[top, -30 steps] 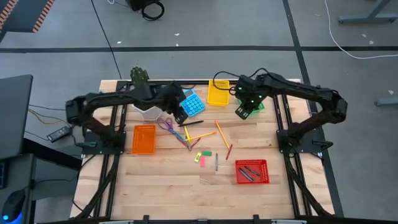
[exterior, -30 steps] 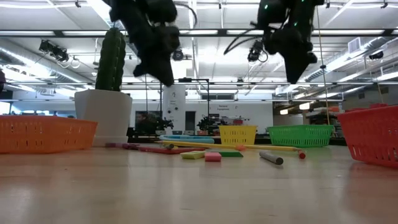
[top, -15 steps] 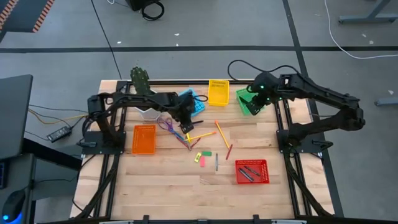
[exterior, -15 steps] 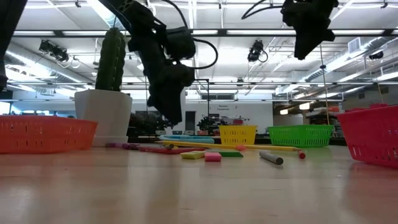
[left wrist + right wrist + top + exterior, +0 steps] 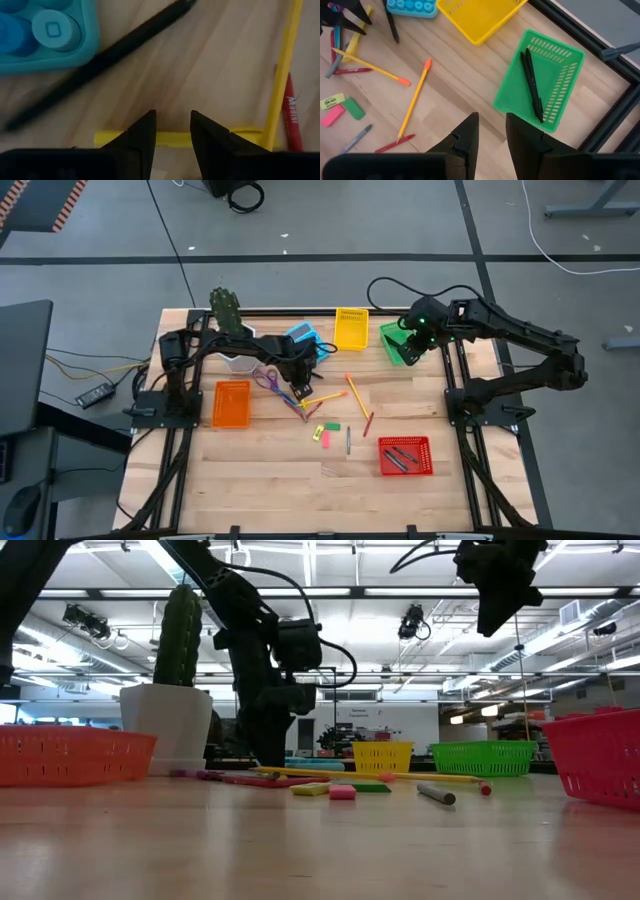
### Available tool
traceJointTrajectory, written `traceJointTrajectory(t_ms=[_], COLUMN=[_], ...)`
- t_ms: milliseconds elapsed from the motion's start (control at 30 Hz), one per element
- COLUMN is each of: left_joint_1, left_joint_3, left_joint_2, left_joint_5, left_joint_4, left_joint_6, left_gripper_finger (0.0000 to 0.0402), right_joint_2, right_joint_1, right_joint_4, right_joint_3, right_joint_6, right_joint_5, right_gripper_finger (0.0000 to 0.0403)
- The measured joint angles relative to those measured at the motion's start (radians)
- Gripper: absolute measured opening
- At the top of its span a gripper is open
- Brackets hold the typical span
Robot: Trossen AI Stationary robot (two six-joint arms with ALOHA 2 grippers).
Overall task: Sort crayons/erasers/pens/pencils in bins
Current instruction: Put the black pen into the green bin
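Observation:
My left gripper is down at the table, open. Its two fingertips stand over a short yellow crayon that runs from one finger to the other. A black pen and a long yellow pencil lie close by. My right gripper hangs high, open and empty, over the green bin, which holds two black pens. Pink and green erasers lie mid-table. My left gripper comes from above, pointing down, with both fingertips over the yellow crayon, which lies flat on the table. The crayon runs along the line between the fingers, not across it. I cannot tell whether the fingers touch it.
A blue calculator, purple scissors and a white plant pot crowd my left gripper. The yellow bin is at the far edge, the orange bin at the left. The red bin holds dark pens. Yellow pencils lie mid-table.
My left gripper has gone from over the calculator toward the table's near edge and down to the tabletop among the sticks. My right gripper has risen from beside the green bin and then stayed still above it.

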Motion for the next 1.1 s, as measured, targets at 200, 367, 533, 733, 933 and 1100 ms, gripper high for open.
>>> traceJointTrajectory(t_ms=[200,367,533,733,933,1100], left_joint_1=[0.0,-0.003,-0.004,0.038,0.087,0.123], left_joint_3=[0.0,0.0,0.0,0.001,0.0,0.0], left_joint_2=[0.001,-0.034,-0.116,-0.12,-0.078,-0.056], left_joint_5=[-0.008,-0.01,-0.128,-0.233,-0.222,-0.197], left_joint_4=[0.002,-0.012,-0.007,-0.016,-0.01,0.01], left_joint_6=[0.0,0.048,0.239,0.392,0.483,0.497], left_gripper_finger=[0.012,0.0117,0.0118,0.0124,0.0137,0.0151], right_joint_2=[0.0,0.0,0.0,0.0,0.0,0.0], right_joint_1=[0.0,0.0,0.0,0.0,0.0,0.0], right_joint_4=[-0.006,-0.012,-0.012,-0.012,-0.012,-0.014], right_joint_3=[0.0,0.0,0.0,0.0,0.0,0.0], right_joint_6=[0.013,0.009,0.002,0.0,0.0,-0.001], right_joint_5=[-0.015,-0.015,-0.007,-0.004,-0.005,-0.006], right_gripper_finger=[0.0103,0.0103,0.0103,0.0103,0.0103,0.0103])
